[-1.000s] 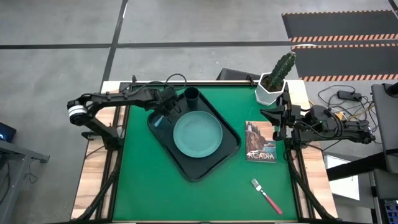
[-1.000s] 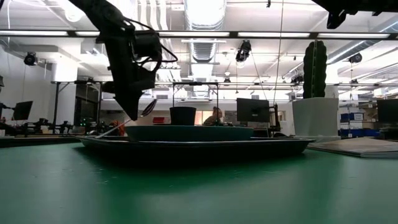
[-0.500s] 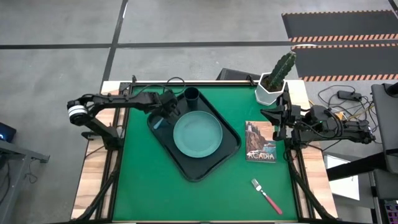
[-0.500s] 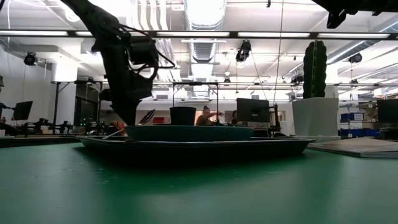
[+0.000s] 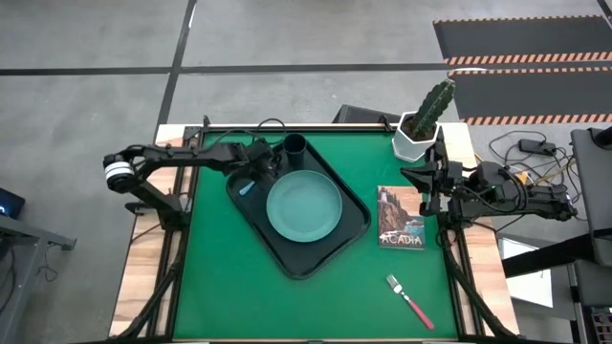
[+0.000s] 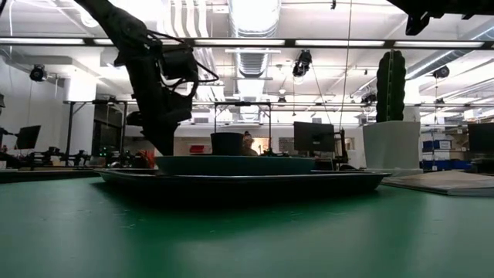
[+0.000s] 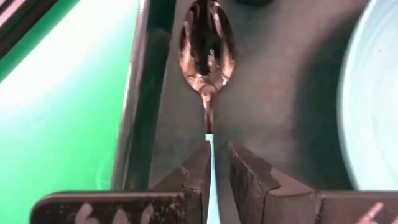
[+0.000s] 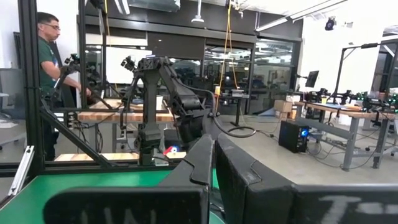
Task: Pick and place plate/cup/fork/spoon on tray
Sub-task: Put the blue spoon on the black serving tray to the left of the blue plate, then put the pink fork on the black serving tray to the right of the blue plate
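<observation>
Blue handle between the jaws — the left gripper (image 7: 214, 163) has just let go of the spoon (image 7: 207, 46) low over the tray (image 5: 339, 234), its bowl on the tray floor just beside the plate (image 5: 304, 206), with the cup (image 5: 295, 146) at the tray's far corner. Spoon placement is the step; next comes lifting clear. The fork (image 5: 410, 300) lies on the green worktop, well apart. The right gripper (image 8: 213, 163) waits, jaws closed on nothing.

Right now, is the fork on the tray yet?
No, the fork lies on the green table near its front right corner, well apart from the tray, which holds the plate.
</observation>
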Motion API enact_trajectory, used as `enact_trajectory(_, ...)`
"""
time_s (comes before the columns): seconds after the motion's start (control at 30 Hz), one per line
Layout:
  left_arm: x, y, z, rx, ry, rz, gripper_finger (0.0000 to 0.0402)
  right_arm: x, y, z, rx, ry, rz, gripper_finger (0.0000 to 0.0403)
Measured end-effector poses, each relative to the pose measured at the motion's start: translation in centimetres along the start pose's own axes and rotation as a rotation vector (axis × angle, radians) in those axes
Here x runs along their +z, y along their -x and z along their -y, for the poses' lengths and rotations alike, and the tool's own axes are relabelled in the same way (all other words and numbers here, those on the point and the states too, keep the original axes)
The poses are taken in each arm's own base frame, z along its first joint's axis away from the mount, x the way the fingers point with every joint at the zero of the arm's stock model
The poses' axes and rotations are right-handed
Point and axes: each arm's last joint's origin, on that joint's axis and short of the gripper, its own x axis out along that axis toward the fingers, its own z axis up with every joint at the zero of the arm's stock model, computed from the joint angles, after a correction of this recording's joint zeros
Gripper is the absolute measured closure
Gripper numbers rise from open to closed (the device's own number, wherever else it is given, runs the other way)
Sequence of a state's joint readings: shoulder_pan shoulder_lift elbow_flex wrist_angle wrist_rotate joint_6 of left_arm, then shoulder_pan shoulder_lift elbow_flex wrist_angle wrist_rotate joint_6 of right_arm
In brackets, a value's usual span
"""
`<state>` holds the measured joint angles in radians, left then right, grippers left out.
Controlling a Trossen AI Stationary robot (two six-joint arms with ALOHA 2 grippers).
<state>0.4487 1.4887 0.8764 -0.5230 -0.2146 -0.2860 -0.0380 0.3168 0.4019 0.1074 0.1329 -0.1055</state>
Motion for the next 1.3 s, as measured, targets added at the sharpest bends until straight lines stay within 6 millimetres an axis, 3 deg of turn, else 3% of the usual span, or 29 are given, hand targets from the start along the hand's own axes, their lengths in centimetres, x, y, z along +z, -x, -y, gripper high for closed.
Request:
enact_trajectory(0.23,-0.3,1.9,2.2,-0.069,-0.042,0.08,0.0365,-0.1,0.0,0.0,0.001,0.002,-0.013,0.0394)
enact_trajectory(0.53,-0.9,8.4,7.3,-0.273,-0.187,0.445,0.0365,-0.3,0.0,0.0,0.004,-0.004,-0.026,0.0394)
enact_trajectory(0.7,-1.3,11.3,9.9,-0.399,-0.297,0.668,0.0365,-0.5,0.0,-0.1,0.024,-0.209,-0.05,0.0394)
enact_trajectory(0.8,-1.4,12.4,10.9,-0.449,-0.349,0.794,0.0365,-0.8,-0.1,-0.6,0.161,-0.307,-0.093,0.0394)
enact_trajectory(0.97,-1.2,13.0,11.9,-0.487,-0.359,0.886,0.0365,-2.0,-1.5,-2.0,0.346,-0.511,-0.243,0.0394)
enact_trajectory(1.07,-1.2,12.9,12.0,-0.488,-0.358,0.89,0.0365,-3.6,-3.1,-3.6,0.369,-0.537,-0.371,0.0394)
enact_trajectory(1.3,-1.3,12.3,12.4,-0.49,-0.364,0.869,0.0365,-4.5,-5.1,-6.8,0.426,-0.587,-0.47,0.0394)
